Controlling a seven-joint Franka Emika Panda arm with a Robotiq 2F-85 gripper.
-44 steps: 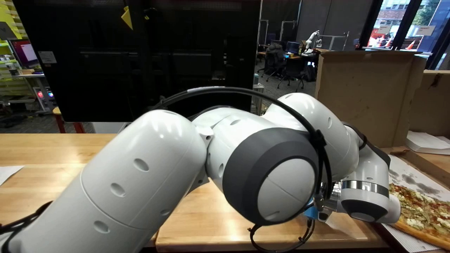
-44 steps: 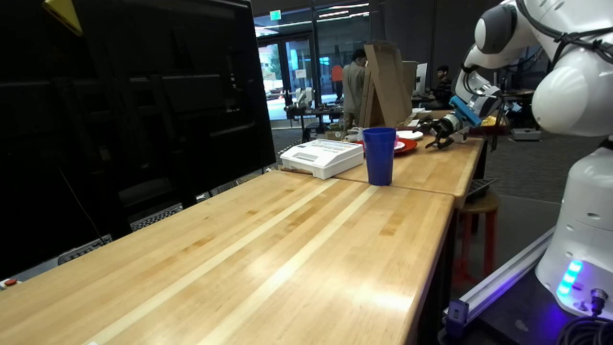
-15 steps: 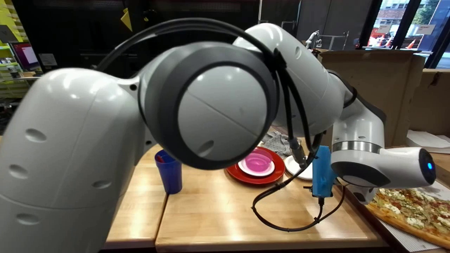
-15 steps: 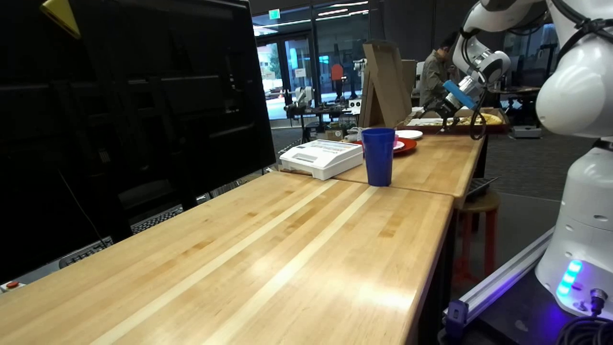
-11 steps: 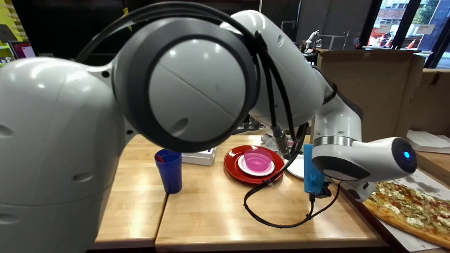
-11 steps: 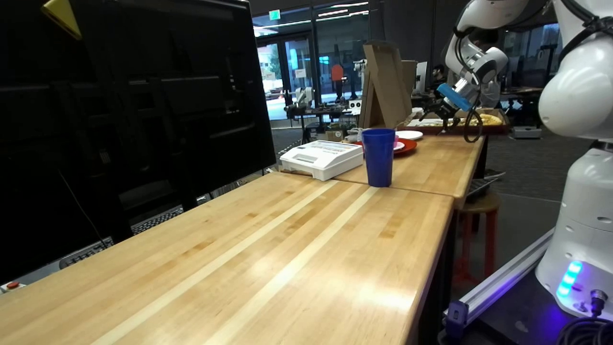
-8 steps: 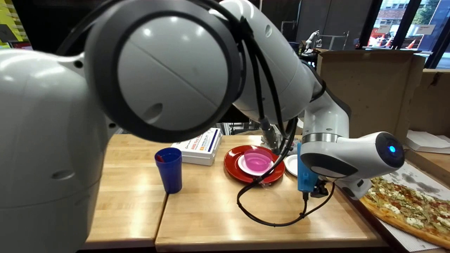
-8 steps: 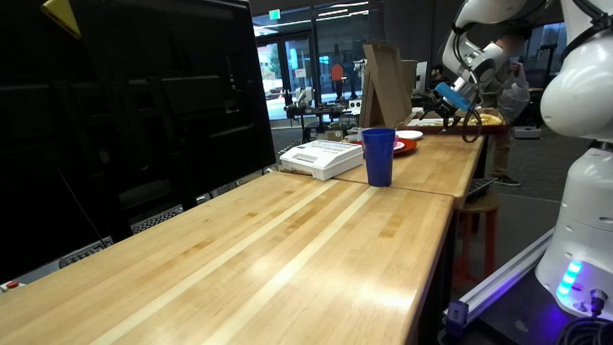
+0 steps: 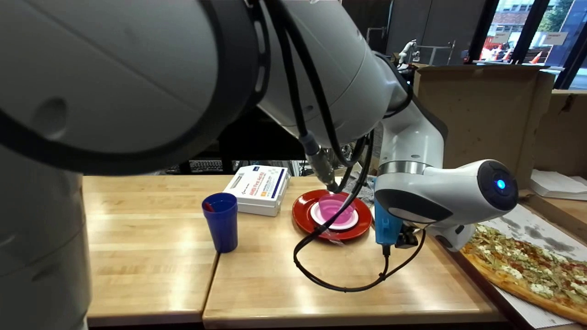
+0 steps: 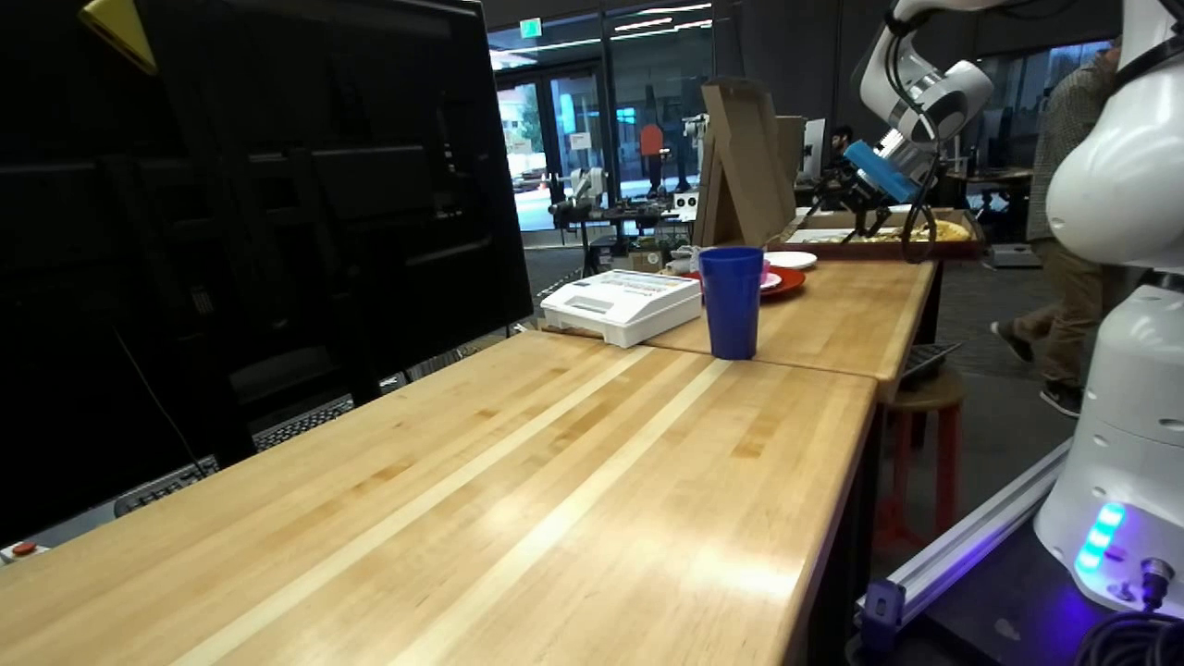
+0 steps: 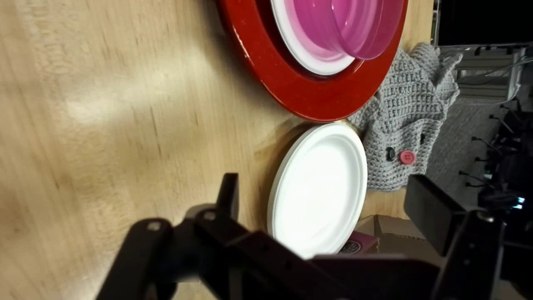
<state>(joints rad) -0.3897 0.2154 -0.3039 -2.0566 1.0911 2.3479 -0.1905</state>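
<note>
The robot arm (image 9: 412,137) goes up high, stretches out and bends down at its end, so the gripper (image 11: 322,185) hangs on a slant above the wooden table (image 11: 125,146). Its two fingers (image 11: 435,212) are spread wide apart, with only air in their grip. A white plate (image 11: 318,196) lies lower down on the table, just beside a big red plate (image 11: 308,98). The wrist view shows most of this white plate, lined up between the fingers, but in an exterior view the blue part (image 9: 387,224) on the arm hides nearly all of it. The wrist view also shows a pink button (image 11: 407,157) on the gray knitted cloth (image 11: 408,104). Both exterior views show things that the wrist view leaves out: a tall blue cup (image 9: 222,227) and a white box (image 9: 260,188). A person (image 10: 1068,185) in mid-step shows in an exterior view. I count one red plate, two white plates (the second white plate (image 11: 327,68) sits on the red one), one pink bowl (image 11: 362,25) on top of that, one blue cup, one white box and one big pizza (image 9: 527,263).
</note>
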